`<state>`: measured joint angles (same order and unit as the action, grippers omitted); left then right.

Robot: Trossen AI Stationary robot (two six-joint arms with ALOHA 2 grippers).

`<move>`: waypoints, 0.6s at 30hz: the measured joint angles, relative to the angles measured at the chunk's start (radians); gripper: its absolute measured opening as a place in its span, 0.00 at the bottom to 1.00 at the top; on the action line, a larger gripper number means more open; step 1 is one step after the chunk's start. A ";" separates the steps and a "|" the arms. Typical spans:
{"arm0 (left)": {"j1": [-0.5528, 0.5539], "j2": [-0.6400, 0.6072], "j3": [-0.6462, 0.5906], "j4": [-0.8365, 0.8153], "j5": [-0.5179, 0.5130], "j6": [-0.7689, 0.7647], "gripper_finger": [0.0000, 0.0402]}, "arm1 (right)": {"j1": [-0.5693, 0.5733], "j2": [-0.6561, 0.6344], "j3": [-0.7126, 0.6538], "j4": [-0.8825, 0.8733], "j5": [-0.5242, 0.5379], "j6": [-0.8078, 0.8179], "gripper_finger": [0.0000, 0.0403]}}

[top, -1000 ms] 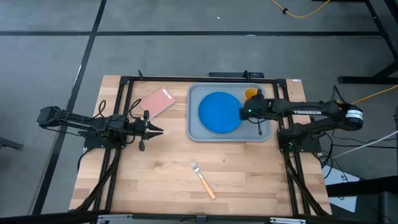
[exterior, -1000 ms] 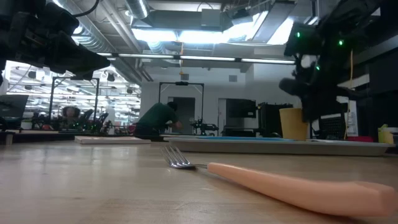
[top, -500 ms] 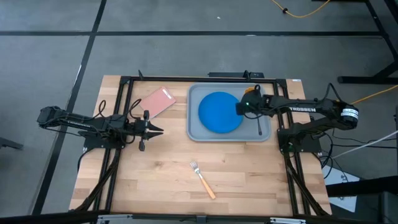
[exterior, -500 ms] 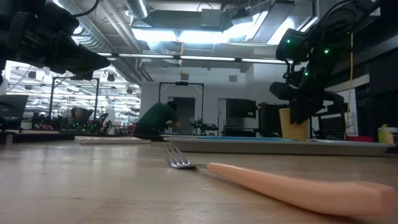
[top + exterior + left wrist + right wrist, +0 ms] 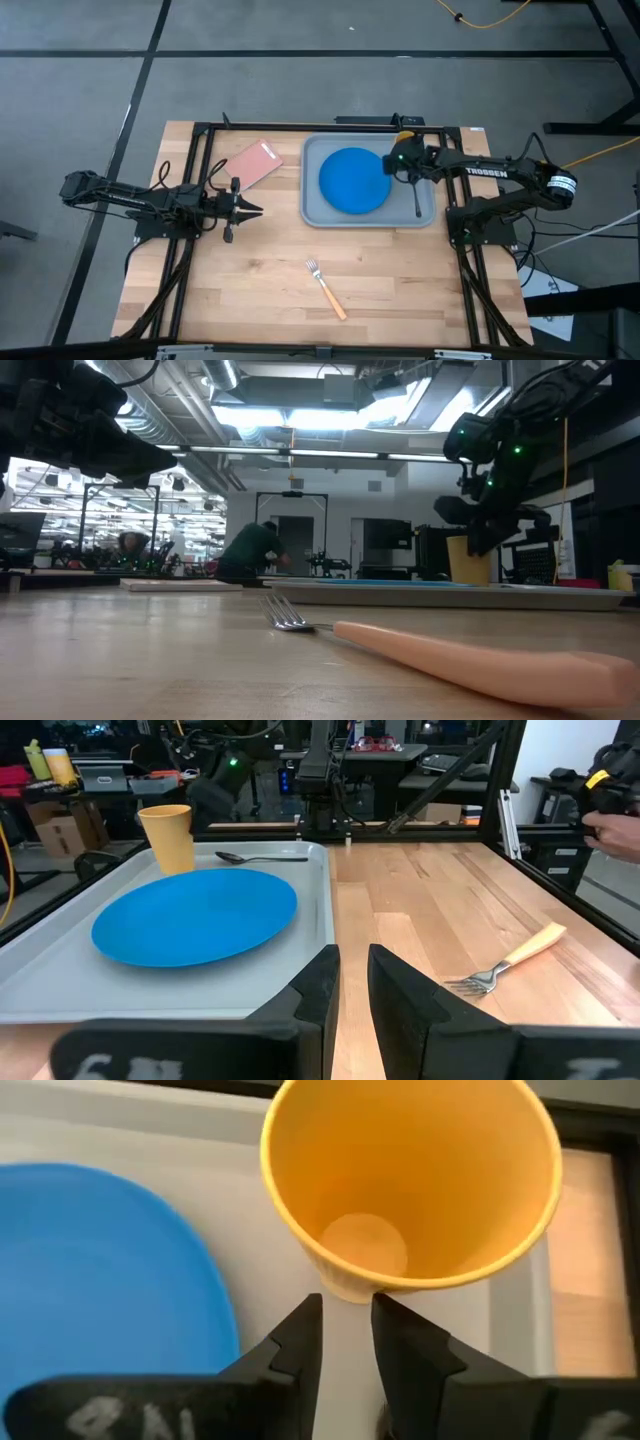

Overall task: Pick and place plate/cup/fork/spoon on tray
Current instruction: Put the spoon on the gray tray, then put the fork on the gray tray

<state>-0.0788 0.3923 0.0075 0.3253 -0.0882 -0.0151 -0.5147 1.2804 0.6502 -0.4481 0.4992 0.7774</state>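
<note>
The grey-blue tray stands at the table's far right. On it lie the blue plate, the black spoon and the upright yellow cup, which stands at the tray's far right corner. My right gripper is partly open and empty, and points down just above the cup's rim. In the high view the gripper covers the cup. The fork lies flat on the bare wood near the front. My left gripper is slightly open and empty at the table's left.
A pink card lies on the table left of the tray. A black frame runs around the table's edges. The wood between the fork and the tray is bare. A person shows in the room far behind the table.
My right gripper has gone from beside the spoon toward the table's far edge and now stands over the cup. The spoon stays on the tray. My left arm has kept still.
</note>
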 joint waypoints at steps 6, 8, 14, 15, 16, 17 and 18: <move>0.000 0.000 0.000 0.000 0.000 0.000 0.12 | 0.023 0.000 0.000 0.022 -0.162 0.029 0.23; 0.000 0.000 0.000 0.000 0.000 0.000 0.12 | 0.057 -0.002 0.000 0.047 -0.234 0.047 0.23; 0.000 0.000 0.000 0.000 0.000 0.000 0.12 | 0.254 -0.031 0.000 0.275 -0.316 0.057 0.23; 0.000 0.000 0.000 0.000 0.000 0.000 0.12 | 0.298 -0.032 0.000 0.321 -0.312 0.065 0.23; 0.000 0.000 0.000 0.000 0.000 0.000 0.12 | 0.344 -0.032 0.000 0.354 -0.305 0.085 0.23; 0.000 0.000 0.000 0.000 0.000 0.000 0.12 | 0.394 -0.026 0.000 0.376 -0.278 0.114 0.23; 0.000 0.000 0.000 0.000 0.000 0.000 0.12 | 0.451 -0.014 0.000 0.397 -0.242 0.153 0.23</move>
<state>-0.0788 0.3923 0.0074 0.3256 -0.0879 -0.0151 -0.0641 1.2669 0.6498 -0.0506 0.2575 0.9309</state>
